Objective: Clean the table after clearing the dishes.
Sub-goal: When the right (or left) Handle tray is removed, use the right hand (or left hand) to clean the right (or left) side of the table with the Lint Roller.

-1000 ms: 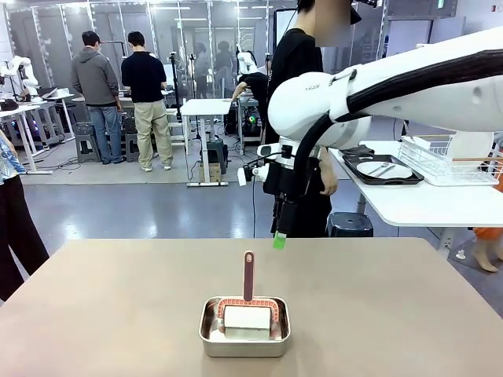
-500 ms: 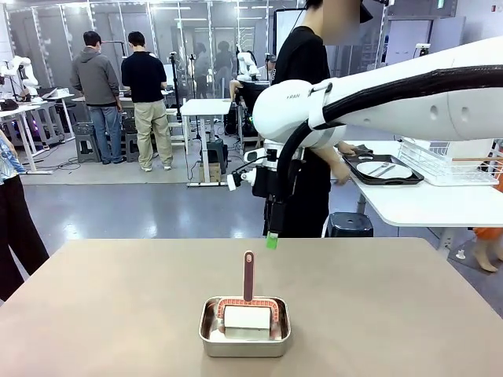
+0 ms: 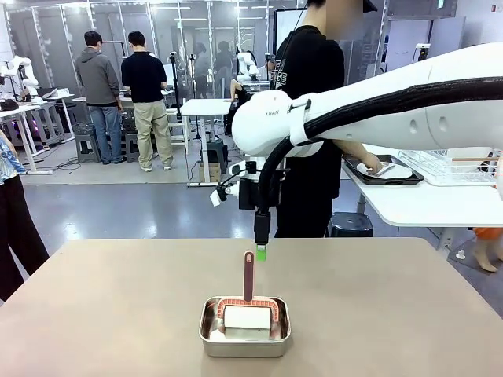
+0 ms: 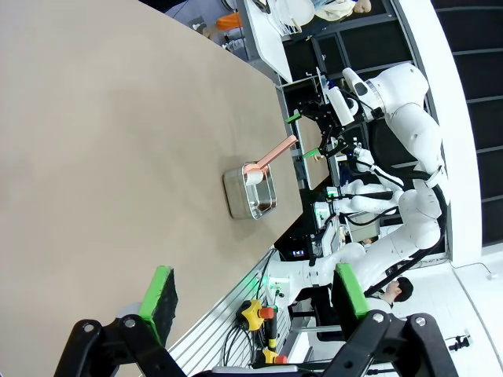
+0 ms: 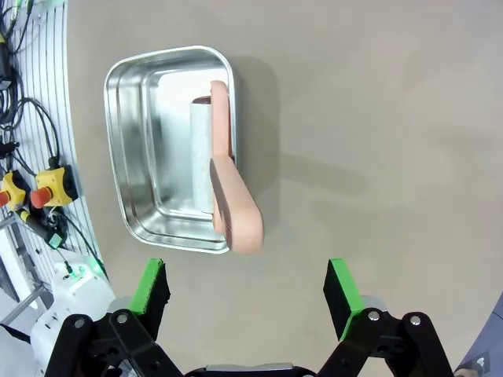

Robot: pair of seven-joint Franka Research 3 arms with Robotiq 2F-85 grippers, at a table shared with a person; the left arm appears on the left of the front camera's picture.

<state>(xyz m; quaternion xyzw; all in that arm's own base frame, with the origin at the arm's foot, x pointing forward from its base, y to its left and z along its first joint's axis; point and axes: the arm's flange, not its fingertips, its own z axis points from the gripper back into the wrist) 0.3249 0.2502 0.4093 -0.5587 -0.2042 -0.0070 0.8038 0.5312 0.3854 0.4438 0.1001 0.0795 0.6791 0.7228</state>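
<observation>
The beige table (image 3: 110, 314) carries a small steel pan (image 3: 244, 326) holding a white roller whose pink handle (image 3: 248, 275) stands upright. My right gripper (image 3: 260, 250) hangs open just above and right of the handle's tip. In the right wrist view the right gripper (image 5: 247, 289) looks straight down, and the handle (image 5: 232, 204) and pan (image 5: 169, 149) lie ahead of its spread pads. My left gripper (image 4: 255, 294) is open and empty, high over the table (image 4: 118, 157), far from the pan (image 4: 250, 192). The dishes, a white plate on a dark tray (image 3: 385, 169), sit on the white side table.
A person in black stands behind the far edge with a hand (image 3: 369, 165) on the plate. A wire rack (image 3: 452, 161) stands on the side table at right. Other people stand farther back at left. The tabletop around the pan is bare.
My right arm has swung left and down, bringing its gripper close above the roller handle. The person has turned and reached to the plate on the side table.
</observation>
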